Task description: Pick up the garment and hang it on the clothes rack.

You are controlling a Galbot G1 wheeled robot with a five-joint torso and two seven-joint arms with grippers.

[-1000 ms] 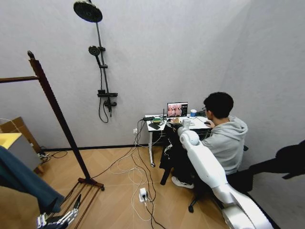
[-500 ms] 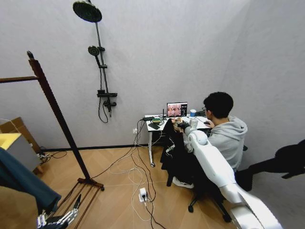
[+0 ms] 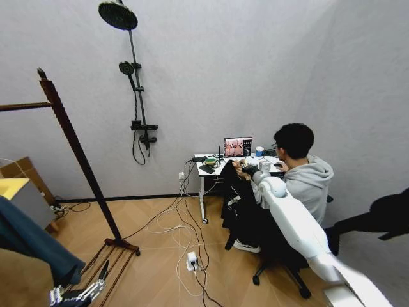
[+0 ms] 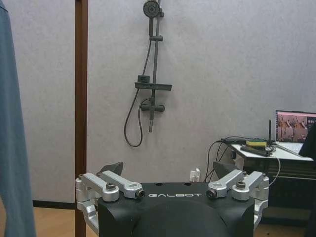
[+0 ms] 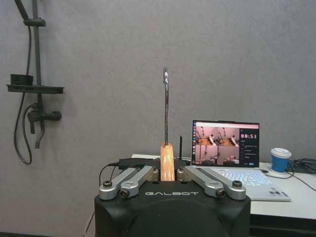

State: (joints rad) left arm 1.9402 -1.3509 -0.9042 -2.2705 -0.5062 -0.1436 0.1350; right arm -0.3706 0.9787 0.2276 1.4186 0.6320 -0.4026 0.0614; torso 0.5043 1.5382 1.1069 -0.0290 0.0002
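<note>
- Head view: garment [image 3: 246, 204] hangs limp and black from the raised right arm, well apart from the clothes rack [image 3: 70, 137]. Soft cloth will likely sway.
- Left wrist view: left hand [image 4: 173, 170] spread wide, empty, rack post beside it.
- Right wrist view: right hand [image 5: 168, 173] clamps the stiff wooden hanger [image 5: 167, 163] neck just below its hook, a sound hold.

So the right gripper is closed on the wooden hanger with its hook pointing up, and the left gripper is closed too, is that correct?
Not quite. The left gripper is open with nothing between its fingers, as the left wrist view shows. The rest holds: the right gripper is closed on the wooden hanger, its hook pointing up.
</note>
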